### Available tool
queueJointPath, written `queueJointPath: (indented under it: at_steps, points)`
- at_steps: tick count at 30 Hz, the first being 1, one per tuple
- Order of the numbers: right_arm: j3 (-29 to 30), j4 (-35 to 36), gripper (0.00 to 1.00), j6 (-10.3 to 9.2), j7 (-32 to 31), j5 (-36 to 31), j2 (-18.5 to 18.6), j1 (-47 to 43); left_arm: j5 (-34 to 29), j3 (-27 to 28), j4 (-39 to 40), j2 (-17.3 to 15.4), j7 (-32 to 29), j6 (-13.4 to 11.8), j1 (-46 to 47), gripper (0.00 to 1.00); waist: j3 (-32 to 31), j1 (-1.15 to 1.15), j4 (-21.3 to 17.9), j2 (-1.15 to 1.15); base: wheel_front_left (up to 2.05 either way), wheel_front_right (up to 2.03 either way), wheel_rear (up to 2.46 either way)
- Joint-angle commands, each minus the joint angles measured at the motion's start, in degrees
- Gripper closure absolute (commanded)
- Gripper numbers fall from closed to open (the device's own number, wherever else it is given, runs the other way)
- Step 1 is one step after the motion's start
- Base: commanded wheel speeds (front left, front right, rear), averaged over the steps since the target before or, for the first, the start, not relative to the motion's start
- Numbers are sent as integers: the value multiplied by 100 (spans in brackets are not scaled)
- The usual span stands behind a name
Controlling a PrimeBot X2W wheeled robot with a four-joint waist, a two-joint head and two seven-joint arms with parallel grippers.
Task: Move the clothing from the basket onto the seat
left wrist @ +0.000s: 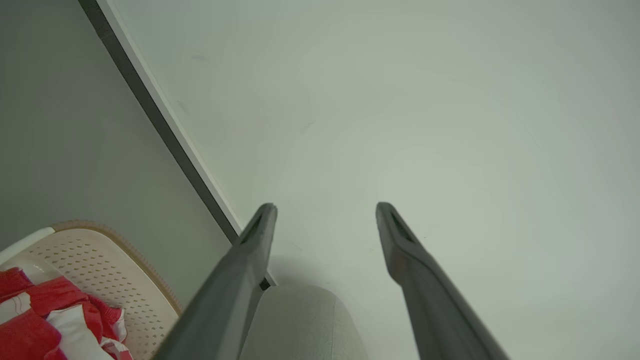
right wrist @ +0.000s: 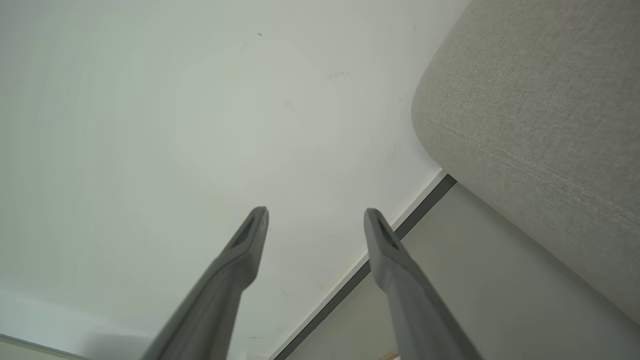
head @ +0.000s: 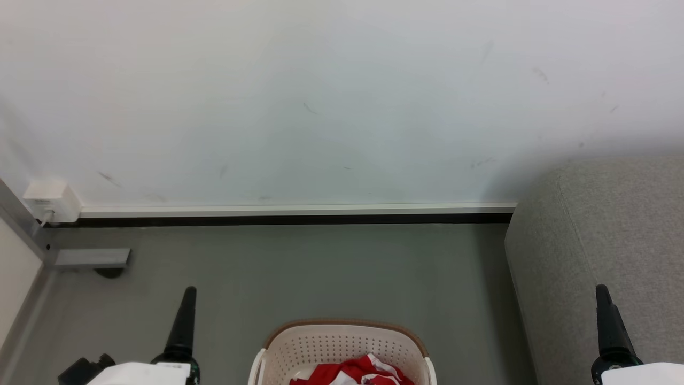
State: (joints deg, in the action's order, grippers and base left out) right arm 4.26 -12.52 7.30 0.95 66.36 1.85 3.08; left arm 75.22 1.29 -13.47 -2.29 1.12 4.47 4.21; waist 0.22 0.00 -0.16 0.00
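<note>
The cream perforated basket (head: 342, 345) with a brown rim stands on the floor at the bottom centre of the head view. The red and white clothing (head: 355, 371) lies crumpled inside it. In the left wrist view the basket (left wrist: 115, 280) and the clothing (left wrist: 45, 315) sit at the lower left. The light grey seat (head: 604, 240) rises at the right, also seen close by in the right wrist view (right wrist: 540, 110). My left gripper (left wrist: 325, 210) is open and empty, left of the basket. My right gripper (right wrist: 315, 215) is open and empty, in front of the seat's rounded end.
A pale wall with a white and black skirting strip (head: 294, 214) runs behind the grey floor (head: 320, 267). A white socket box (head: 51, 200) and a grey metal bracket (head: 91, 258) sit at the far left corner.
</note>
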Motion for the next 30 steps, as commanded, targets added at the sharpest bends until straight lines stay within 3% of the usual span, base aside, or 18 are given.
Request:
queueJointPath:
  at_steps: [1,15,30]
  points:
    - [-35,154,0,20,78,-350,56,22,-281,-54,149,-37,64,-44,43,0,3,0,-2,0,0,0,0]
    - [-365,422,0,22,360,-2059,74,-51,-2009,-524,187,-45,345,-397,35,0,14,0,-25,0,0,0,0]
    - [-512,170,0,24,628,-3405,88,-133,-3686,-787,8,-53,611,-579,-28,0,24,0,-39,0,0,0,0]
